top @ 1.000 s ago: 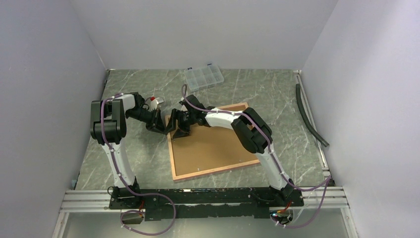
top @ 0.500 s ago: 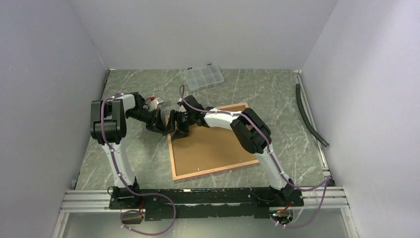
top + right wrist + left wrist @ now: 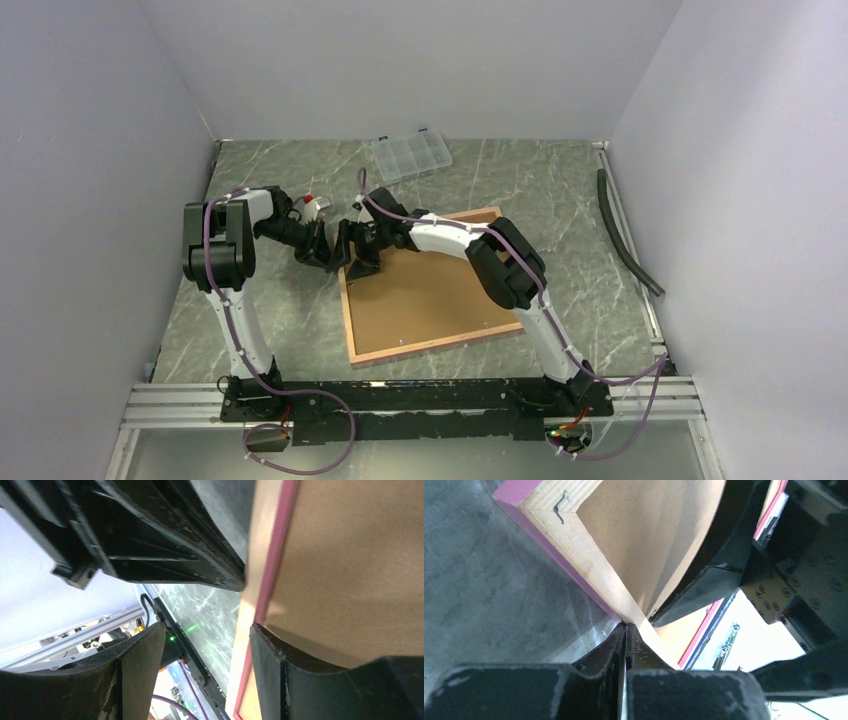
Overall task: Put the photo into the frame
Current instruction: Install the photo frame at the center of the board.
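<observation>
The frame point(image 3: 436, 343) lies with its back up in the middle of the desk point(image 3: 290, 320), and the brown backing board point(image 3: 430, 290) fills it. The photo I cannot make out in any view.

Both my hands meet at the far left corner of the frame and crowd each other there. My left hand point(image 3: 322, 250) is just outside the corner and my right hand point(image 3: 352, 250) is just over it, so from above this corner is hidden under them. Around the frame, a clear compartment box point(image 3: 411, 156) sits near the far wall, and a black hose point(image 3: 625, 235) lies along the right side, both well apart from the frame.

The left wrist view shows what the top view does not. My left fingers point(image 3: 604, 647) are pressed together, with their tips at the frame's wooden edge, and the board lies flat beside them. Whether they pinch the board, I cannot tell.

In the right wrist view my right fingers point(image 3: 300, 680) are spread. One is over the board and the other is over the desk, with the pink border between them. The left hand blocks the upper part of this view.
</observation>
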Action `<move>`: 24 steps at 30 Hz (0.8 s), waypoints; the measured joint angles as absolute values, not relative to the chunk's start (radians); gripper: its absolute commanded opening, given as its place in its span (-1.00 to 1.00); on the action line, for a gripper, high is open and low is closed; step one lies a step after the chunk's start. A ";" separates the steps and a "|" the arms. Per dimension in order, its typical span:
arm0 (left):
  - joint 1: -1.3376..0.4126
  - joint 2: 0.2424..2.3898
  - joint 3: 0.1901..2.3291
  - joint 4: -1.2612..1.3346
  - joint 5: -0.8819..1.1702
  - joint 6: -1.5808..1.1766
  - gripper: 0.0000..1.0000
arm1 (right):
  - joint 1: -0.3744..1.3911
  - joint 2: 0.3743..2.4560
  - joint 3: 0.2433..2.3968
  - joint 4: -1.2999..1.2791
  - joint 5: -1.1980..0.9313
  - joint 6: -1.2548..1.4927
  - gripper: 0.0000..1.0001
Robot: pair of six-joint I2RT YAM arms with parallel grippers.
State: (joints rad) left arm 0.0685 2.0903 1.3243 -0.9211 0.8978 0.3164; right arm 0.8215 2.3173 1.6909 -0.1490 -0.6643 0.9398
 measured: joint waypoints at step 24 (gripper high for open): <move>-0.059 1.923 1.144 -0.872 0.680 0.415 -0.84 | 0.219 1.661 1.190 -0.322 -0.211 0.716 1.00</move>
